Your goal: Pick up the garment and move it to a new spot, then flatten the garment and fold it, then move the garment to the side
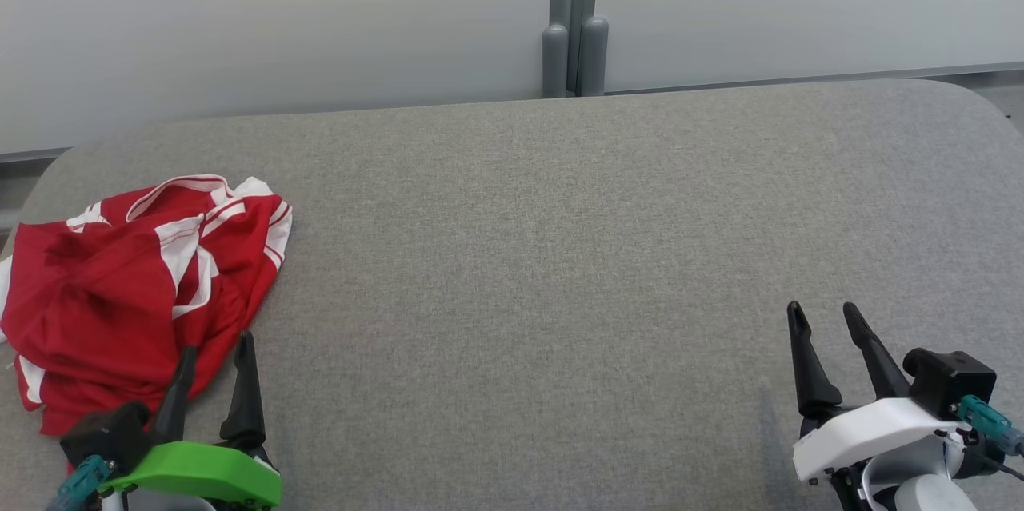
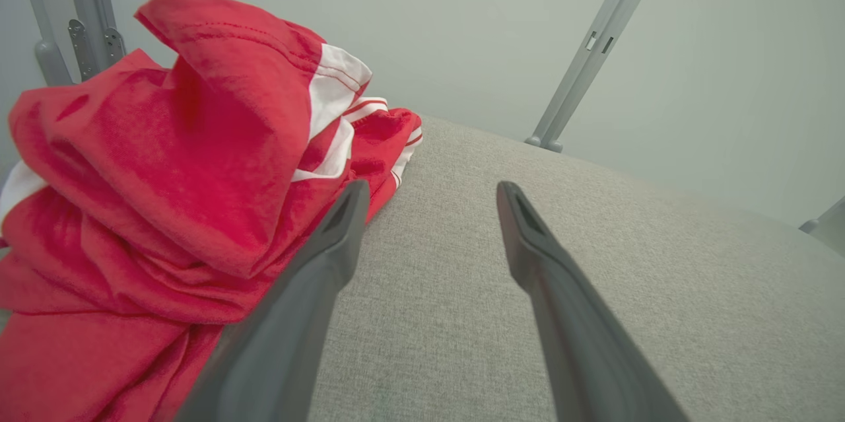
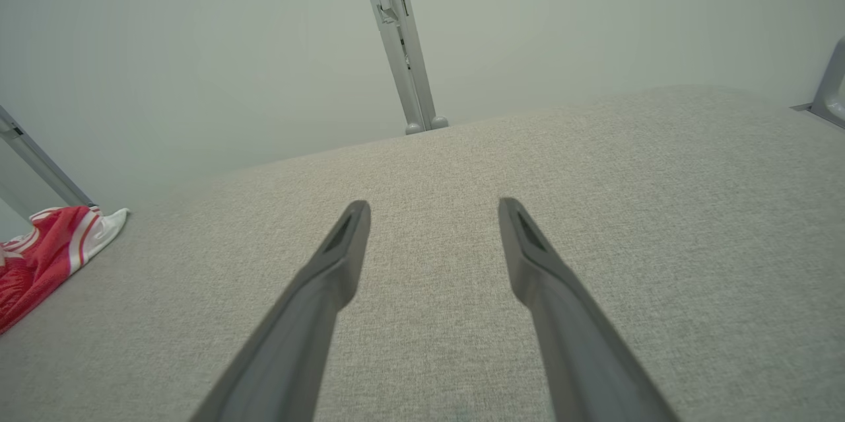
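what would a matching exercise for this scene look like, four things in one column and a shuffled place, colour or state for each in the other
Column one
1. garment
2. left fingers
3. right fingers
4. table

Column two
A. grey fabric top, rounded corners
B. open, above bare table at the robot's right
C. red with white stripes, crumpled at the robot's left
D. open, right beside the crumpled cloth

Pairs: 1-C, 2-D, 3-B, 4-A
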Tool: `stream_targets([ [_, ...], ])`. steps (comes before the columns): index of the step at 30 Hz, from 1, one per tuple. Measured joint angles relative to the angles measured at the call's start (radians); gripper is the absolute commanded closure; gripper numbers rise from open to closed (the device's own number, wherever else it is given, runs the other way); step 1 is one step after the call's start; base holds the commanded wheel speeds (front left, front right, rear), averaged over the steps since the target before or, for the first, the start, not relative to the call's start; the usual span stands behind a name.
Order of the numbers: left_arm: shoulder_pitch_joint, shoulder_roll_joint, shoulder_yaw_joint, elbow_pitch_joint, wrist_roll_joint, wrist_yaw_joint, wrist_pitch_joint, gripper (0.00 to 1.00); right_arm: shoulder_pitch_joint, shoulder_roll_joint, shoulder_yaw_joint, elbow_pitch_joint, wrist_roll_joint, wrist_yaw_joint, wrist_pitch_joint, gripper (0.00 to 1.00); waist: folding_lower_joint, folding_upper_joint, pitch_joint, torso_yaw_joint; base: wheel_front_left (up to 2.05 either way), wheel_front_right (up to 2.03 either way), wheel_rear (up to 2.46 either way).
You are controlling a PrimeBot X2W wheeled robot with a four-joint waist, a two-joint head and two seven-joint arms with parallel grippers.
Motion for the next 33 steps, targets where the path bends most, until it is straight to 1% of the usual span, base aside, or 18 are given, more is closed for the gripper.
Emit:
stream_targets([
  [33, 0.005, 0.038, -0.031, 0.053, 0.211, -0.001, -0.071, 0.0, 0.021, 0.008, -0.006, -0.016, -0.24, 0.0, -0.07, 0.0, 0.0, 0.0, -0.001, -0.009, 0.0, 0.0, 0.0],
])
